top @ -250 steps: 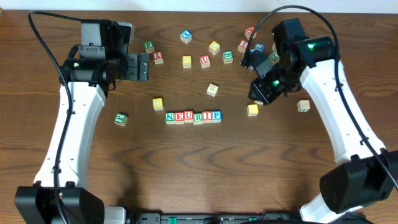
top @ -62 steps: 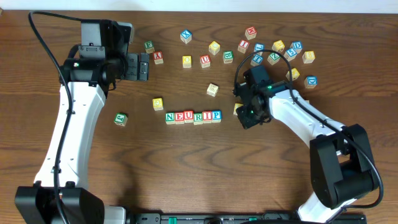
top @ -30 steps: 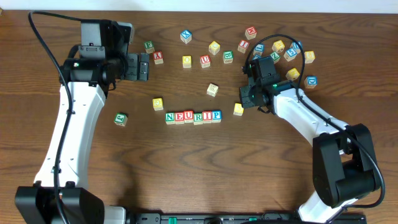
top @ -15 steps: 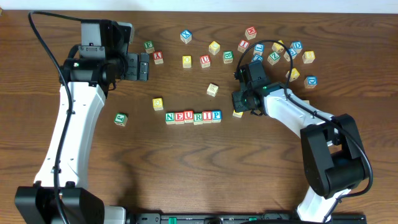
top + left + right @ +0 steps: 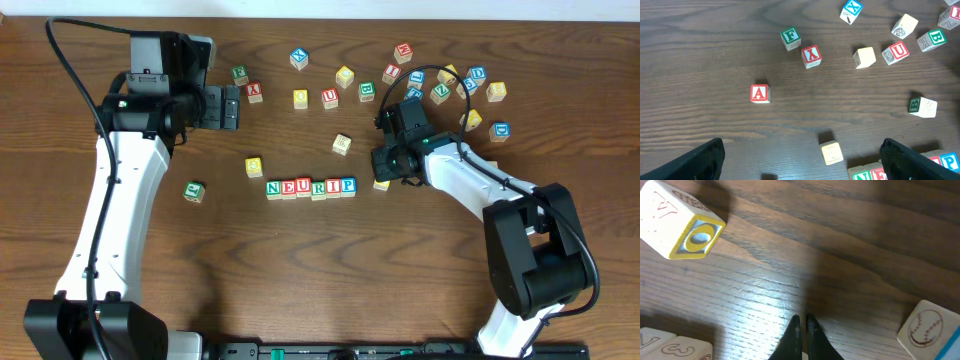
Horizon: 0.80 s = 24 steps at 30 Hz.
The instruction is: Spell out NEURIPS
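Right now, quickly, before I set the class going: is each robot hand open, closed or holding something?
Left hand: open, holding nothing.
Right hand: closed, nothing between its fingers.

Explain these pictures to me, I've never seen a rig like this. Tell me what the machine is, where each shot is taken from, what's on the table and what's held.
The machine is a left arm and a right arm, both white, at a wooden table, each ending in a two-finger gripper. The wide picture looks down from above; the other two come from a camera on each wrist, looking past that arm's own fingers. Six lettered wooden cubes stand in a row reading NEURIP; loose cubes lie scattered beyond it. The left gripper is open and empty. The right gripper is shut with nothing between its fingers, close to a yellow cube near the row's right end.
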Each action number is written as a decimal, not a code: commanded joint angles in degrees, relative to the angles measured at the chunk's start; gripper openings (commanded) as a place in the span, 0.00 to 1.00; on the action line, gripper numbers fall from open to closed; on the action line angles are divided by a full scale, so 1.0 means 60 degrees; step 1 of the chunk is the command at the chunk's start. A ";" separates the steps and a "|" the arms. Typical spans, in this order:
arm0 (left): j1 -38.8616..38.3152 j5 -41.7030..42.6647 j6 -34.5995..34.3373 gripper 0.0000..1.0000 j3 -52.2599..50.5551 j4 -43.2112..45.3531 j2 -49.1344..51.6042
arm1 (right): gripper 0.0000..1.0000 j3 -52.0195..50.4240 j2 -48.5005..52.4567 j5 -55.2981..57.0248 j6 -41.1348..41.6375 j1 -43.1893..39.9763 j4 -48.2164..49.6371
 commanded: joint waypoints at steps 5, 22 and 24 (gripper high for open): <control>0.0026 0.0058 0.0102 0.98 0.0240 -0.0004 -0.0040 | 0.01 -0.0022 0.0015 -0.0532 -0.0011 0.0055 0.0055; 0.0026 0.0058 0.0098 0.98 0.0240 -0.0004 -0.0040 | 0.01 -0.0022 0.0015 -0.1093 -0.0470 0.0189 -0.0189; 0.0026 0.0058 0.0098 0.98 0.0240 -0.0004 -0.0040 | 0.01 -0.0022 0.0015 -0.1071 -0.0470 0.0240 -0.0168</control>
